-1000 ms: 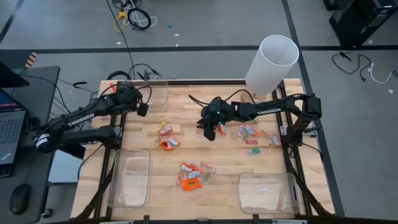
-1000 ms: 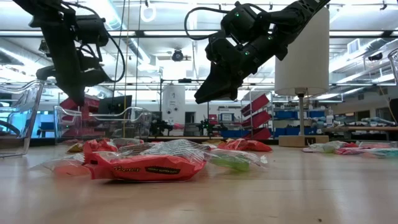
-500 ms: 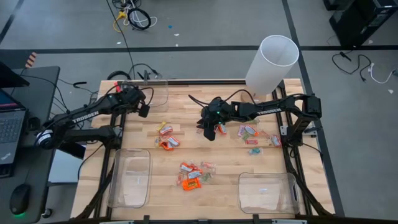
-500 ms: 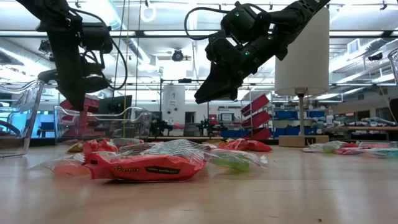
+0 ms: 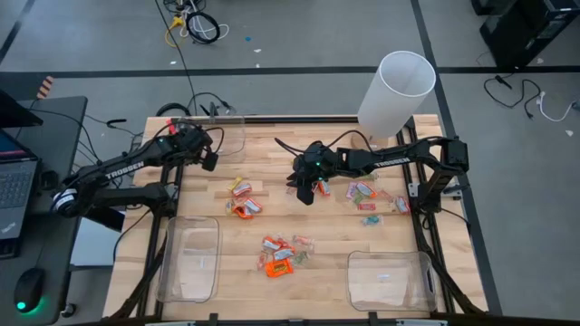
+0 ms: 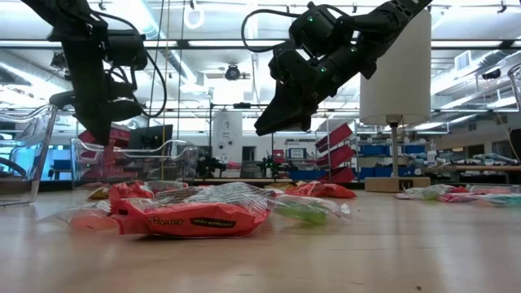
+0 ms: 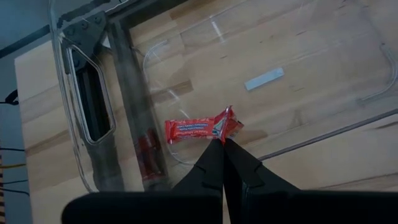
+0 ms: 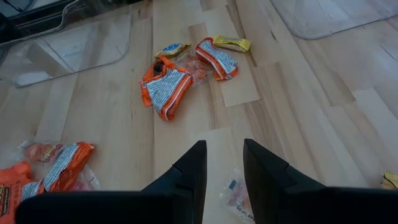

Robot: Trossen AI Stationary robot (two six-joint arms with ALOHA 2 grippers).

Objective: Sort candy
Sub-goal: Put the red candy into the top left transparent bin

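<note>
**Inspector:** Which step is in hand?

**Assistant:** The left gripper (image 7: 222, 144) is hanging over the far clear bin (image 5: 231, 136), fingers pressed together and pinching one red wrapped candy (image 7: 198, 130) by its end. Judging by that, the delivery step is under way: the piece is sitting above the bin's floor, not yet released.

**Inspector:** And the right arm?

**Assistant:** The right gripper (image 8: 222, 163) is hovering to the right of that bin, above the middle of the surface (image 5: 272, 213). Its fingers are standing partly spread and holding nothing.

**Inspector:** Where is the remaining candy lying?

**Assistant:** Loose on the surface in small clusters: an orange and pink cluster (image 5: 242, 199) just in front of the far bin, an orange pile (image 5: 281, 255) farther toward the near edge, and pale pieces (image 5: 367, 197) well off to the right. Two more clear bins (image 5: 190, 258) are sitting along the near edge.

**Inspector:** What is the next move calling for?

**Assistant:** In my judgement, the left fingers parting so the candy drops inside the bin walls. The right gripper is needing a descent onto a single piece, as wrappers are overlapping.
</note>
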